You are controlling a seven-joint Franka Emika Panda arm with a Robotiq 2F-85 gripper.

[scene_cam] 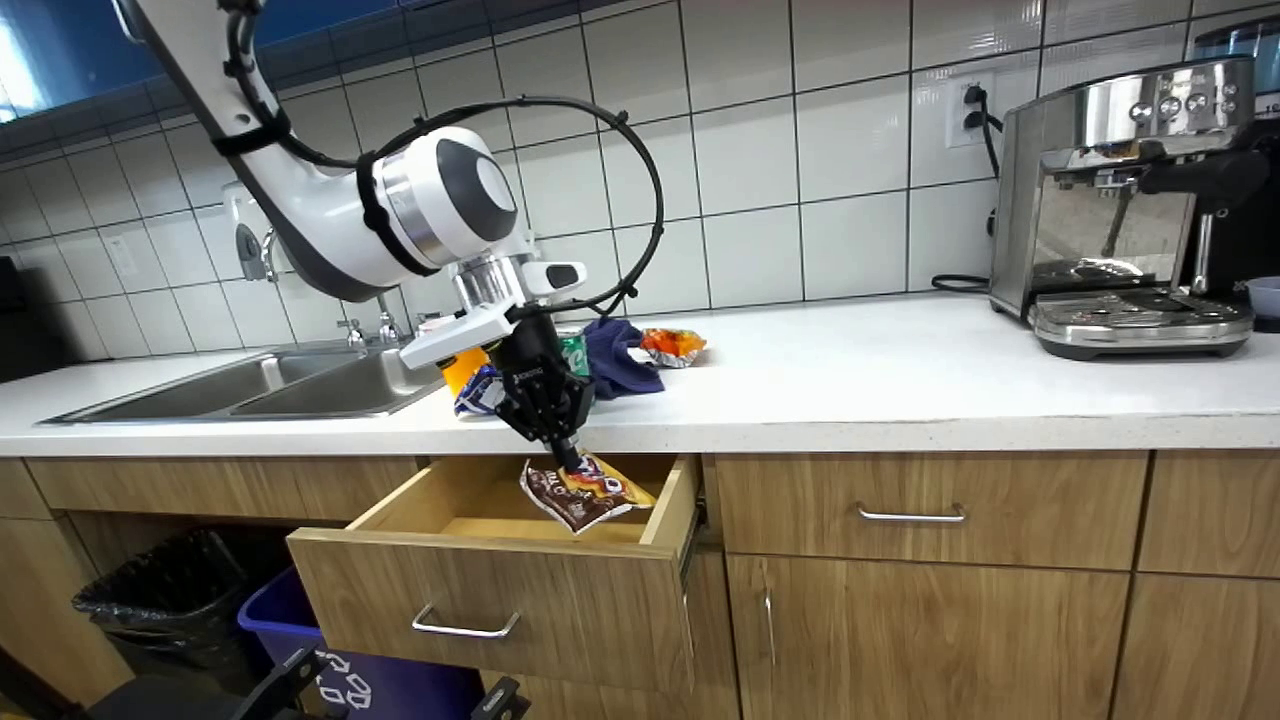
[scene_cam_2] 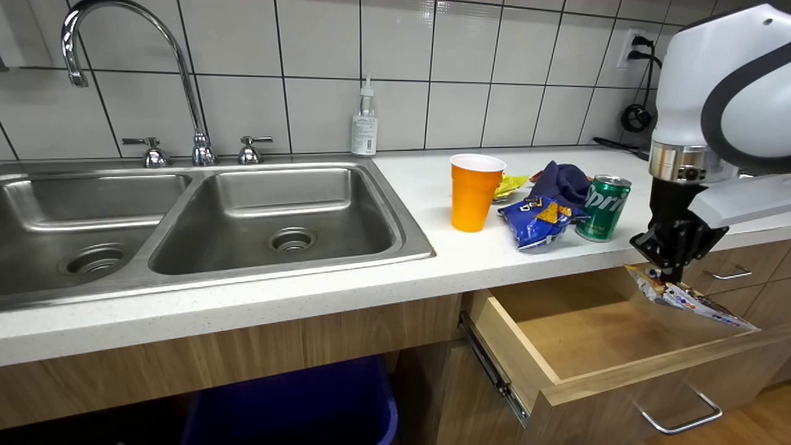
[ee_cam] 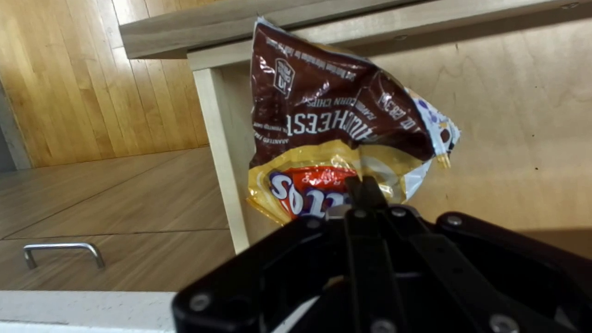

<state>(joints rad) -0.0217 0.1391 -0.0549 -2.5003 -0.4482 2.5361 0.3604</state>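
A brown and gold corn chip bag hangs tilted over the pulled-out wooden drawer. My gripper points down with its fingertips pinched together on the bag. In the wrist view, the dark fingers meet at the gold part of the bag, beside the red logo, and the plastic creases there. One bag corner overlaps the drawer's front edge in that view. From an exterior view the bag stands at the drawer's right part, above the bare drawer floor, under the gripper.
On the white counter stand an orange cup, a blue chip bag, a green can and a dark blue cloth. A double sink lies left, an espresso machine right. Below are a purple-blue bin and a black-lined bin.
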